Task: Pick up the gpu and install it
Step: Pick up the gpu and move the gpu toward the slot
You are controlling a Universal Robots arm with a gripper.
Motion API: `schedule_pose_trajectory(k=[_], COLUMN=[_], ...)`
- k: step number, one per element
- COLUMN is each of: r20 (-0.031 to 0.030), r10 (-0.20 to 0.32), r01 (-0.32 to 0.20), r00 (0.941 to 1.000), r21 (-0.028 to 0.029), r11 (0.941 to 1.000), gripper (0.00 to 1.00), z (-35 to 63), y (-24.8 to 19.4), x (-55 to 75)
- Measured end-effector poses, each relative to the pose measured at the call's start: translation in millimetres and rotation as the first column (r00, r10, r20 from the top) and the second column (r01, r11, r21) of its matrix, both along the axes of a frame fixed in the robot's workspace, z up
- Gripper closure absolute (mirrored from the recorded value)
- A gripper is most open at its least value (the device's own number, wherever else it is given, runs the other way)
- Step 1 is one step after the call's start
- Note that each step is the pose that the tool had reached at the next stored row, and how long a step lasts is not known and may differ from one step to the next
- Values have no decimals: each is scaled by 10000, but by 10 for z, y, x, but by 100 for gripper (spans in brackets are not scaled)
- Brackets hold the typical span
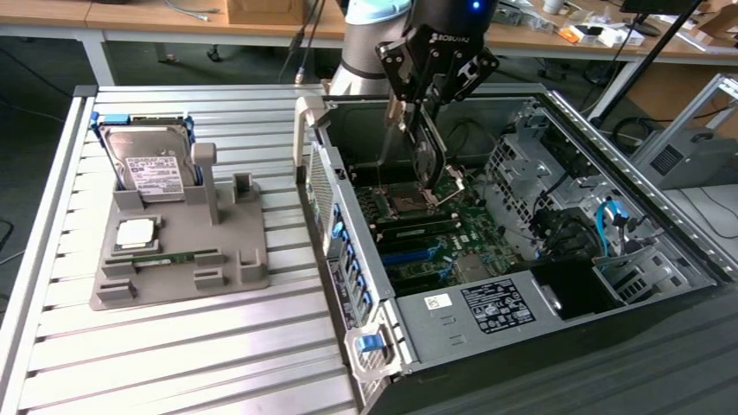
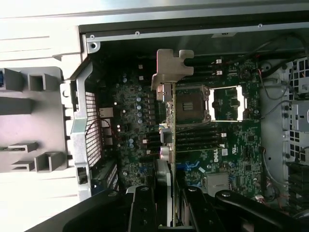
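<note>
The gpu [image 1: 428, 160] hangs edge-down over the open computer case [image 1: 658, 233], above the motherboard [image 1: 433, 242]. It is a thin dark card. My gripper [image 1: 433, 99] is shut on its upper edge. In the wrist view the gpu [image 2: 168, 140] shows edge-on, with its silver bracket [image 2: 171, 67] at the far end. The black fingers [image 2: 143, 208] clamp it from both sides, so my gripper [image 2: 169, 198] holds it over the green motherboard [image 2: 231, 140] beside the open processor socket [image 2: 193, 104].
A grey fixture [image 1: 173, 277] lies on the slatted table [image 1: 173, 363] at the exterior view's left. It carries a silver hard drive [image 1: 150, 164], a processor [image 1: 136, 232] and a green memory stick [image 1: 168, 258]. Drive cages and cables [image 1: 565, 216] fill the case's right side.
</note>
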State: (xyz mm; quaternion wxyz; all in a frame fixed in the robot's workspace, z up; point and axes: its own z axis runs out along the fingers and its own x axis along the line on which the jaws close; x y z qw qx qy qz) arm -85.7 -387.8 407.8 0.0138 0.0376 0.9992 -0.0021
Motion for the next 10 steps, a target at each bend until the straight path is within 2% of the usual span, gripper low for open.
schedule_pose_trajectory(k=[10], r20=[0], r10=[1], r01=[-1], r00=[10000], r21=[0], r11=[10000], gripper=[73], z=[-13], y=[0], x=[65])
